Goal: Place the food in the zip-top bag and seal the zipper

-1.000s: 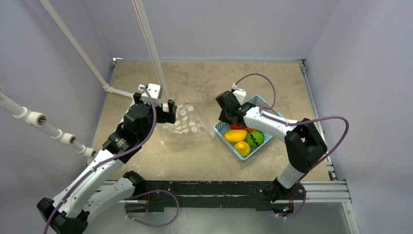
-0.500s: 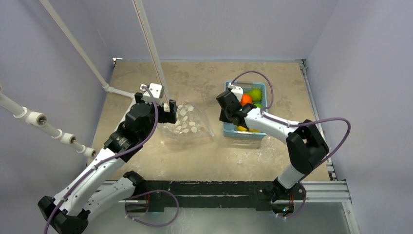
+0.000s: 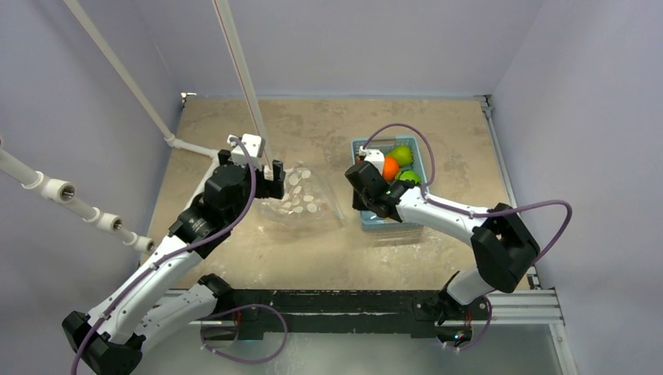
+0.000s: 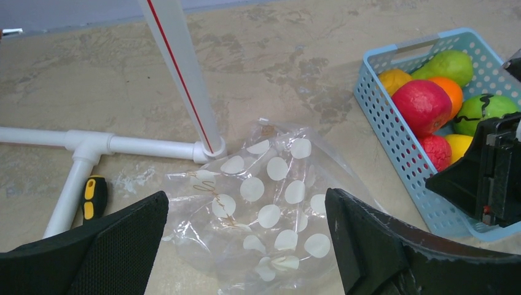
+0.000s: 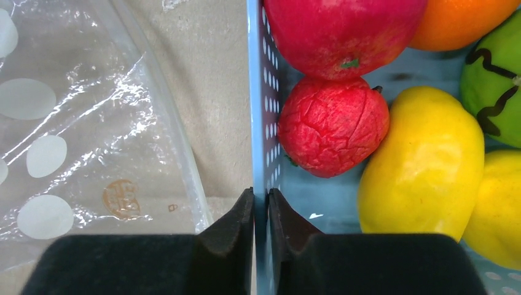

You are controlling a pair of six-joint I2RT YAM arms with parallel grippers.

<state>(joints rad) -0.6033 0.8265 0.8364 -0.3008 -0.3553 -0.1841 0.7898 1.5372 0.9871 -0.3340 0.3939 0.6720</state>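
Note:
The clear dotted zip-top bag (image 3: 301, 199) lies flat on the table at centre left. My left gripper (image 3: 270, 178) hovers over its left part, jaws wide open and empty; in the left wrist view the bag (image 4: 270, 203) lies between the fingers. The food (image 3: 395, 162), red, orange, yellow and green toy fruits, sits in the light-blue basket (image 3: 426, 156) right of the bag. My right gripper (image 5: 260, 196) is shut on the basket's left wall (image 5: 258, 123), next to a red fruit (image 5: 335, 123) and a yellow one (image 5: 421, 166). The bag's pale edge strip (image 5: 178, 147) lies just left of that wall.
A white PVC pipe frame (image 3: 242, 78) rises at the back left; its foot (image 4: 209, 147) touches the bag's far edge. A yellow-and-black tool handle (image 4: 92, 196) lies beside the floor pipe. Walls enclose the table on three sides.
The right gripper, holding the basket's wall, has swung the basket from a diagonal lie to straight and drawn it toward the back. The left gripper has barely moved.

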